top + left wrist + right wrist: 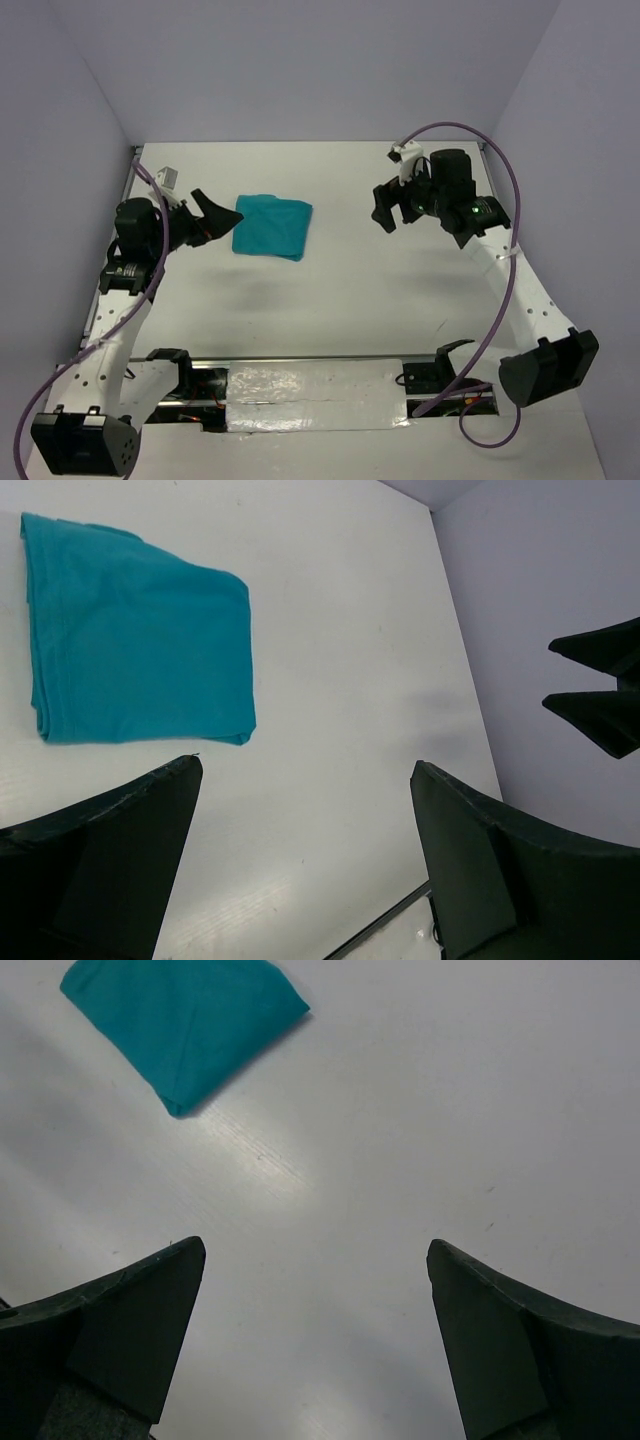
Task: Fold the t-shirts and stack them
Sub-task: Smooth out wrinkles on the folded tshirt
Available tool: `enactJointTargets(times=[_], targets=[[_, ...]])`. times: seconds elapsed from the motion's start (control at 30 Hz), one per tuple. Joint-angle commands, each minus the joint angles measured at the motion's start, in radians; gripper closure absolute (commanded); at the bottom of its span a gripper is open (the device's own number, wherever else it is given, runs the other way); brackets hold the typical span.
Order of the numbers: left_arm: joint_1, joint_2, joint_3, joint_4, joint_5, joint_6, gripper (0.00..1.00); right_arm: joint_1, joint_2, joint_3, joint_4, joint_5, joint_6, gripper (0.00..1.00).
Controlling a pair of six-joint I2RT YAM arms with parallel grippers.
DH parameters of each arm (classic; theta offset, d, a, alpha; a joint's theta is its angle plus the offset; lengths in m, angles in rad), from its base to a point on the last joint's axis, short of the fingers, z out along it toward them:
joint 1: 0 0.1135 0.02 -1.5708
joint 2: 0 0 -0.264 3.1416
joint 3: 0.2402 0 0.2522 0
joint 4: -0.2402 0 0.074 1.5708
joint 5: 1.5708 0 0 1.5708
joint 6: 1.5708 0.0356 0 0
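One teal t-shirt [272,227] lies folded into a small flat rectangle on the white table, left of centre. My left gripper [215,215] hovers just off its left edge, open and empty. My right gripper [392,208] hangs well to the right of the cloth, also open and empty. In the left wrist view the t-shirt [135,650] lies beyond the spread left gripper [307,765], apart from both fingers. In the right wrist view the t-shirt [185,1020] shows one folded corner at the upper left, far from the right gripper [315,1245].
Grey walls close the table on the left, back and right. A shiny strip [310,385] runs along the near edge between the arm bases. Purple cables [505,190] loop off both arms. The right gripper's fingers [600,690] show at the edge of the left wrist view.
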Motion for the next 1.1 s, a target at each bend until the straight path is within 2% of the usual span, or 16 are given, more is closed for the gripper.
enactJointTargets(times=[0.0,0.4,0.9,1.07], targets=[[-0.001,-0.036,-0.015,-0.003,0.005,0.005,0.00,-0.007,-0.076,-0.042,0.047,0.001,0.017,0.01],[-0.001,-0.097,-0.019,-0.078,0.025,0.025,0.00,-0.008,-0.149,-0.135,0.061,-0.076,0.055,0.01],[-0.001,-0.151,-0.036,-0.109,0.017,0.035,0.01,-0.008,-0.238,-0.231,0.232,0.039,0.158,0.00],[-0.001,-0.154,-0.044,-0.109,0.016,0.031,0.00,-0.010,-0.242,-0.239,0.230,0.051,0.178,0.00]])
